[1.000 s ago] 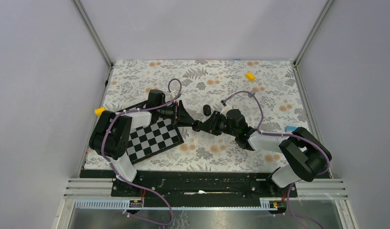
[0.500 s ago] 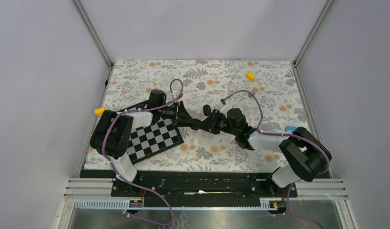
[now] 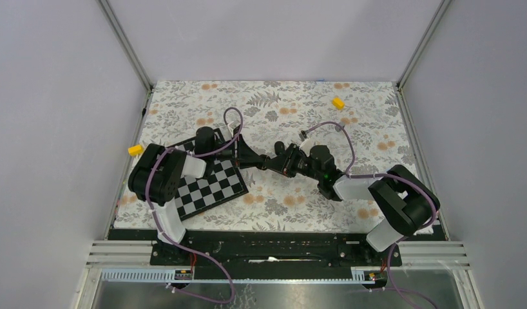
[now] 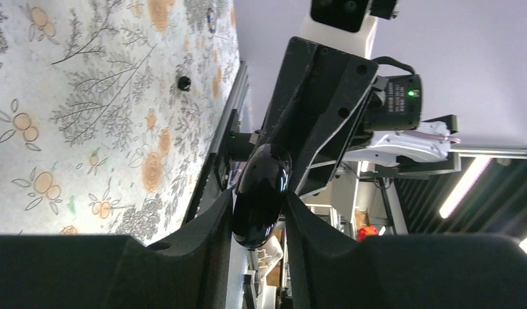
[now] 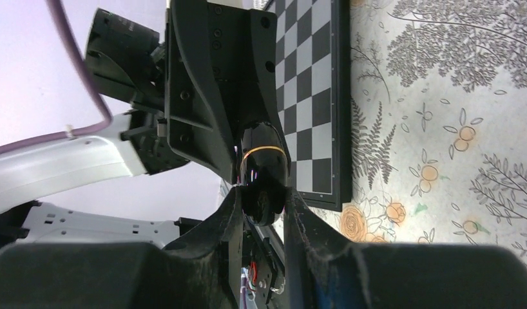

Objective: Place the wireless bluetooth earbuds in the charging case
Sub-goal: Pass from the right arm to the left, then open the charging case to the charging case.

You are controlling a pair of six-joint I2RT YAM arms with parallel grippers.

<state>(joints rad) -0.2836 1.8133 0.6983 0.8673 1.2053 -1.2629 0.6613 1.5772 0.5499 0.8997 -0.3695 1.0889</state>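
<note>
Soft, even light from above, shadows faint; glossy charging case (image 4: 261, 193) carries white glare streaks, near foreground of both wrist views dark and blurred

Robot lab cell: grey panel walls (image 3: 55, 129), aluminium frame (image 3: 124, 44).

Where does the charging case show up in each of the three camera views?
Top external: charging case near centre, where left gripper and right gripper meet; barely distinguishable.
Left wrist: charging case lower centre, in the left gripper.
Right wrist: charging case centre, thin orange line, in the right gripper.
Shared landmark: floral cloth.
</note>
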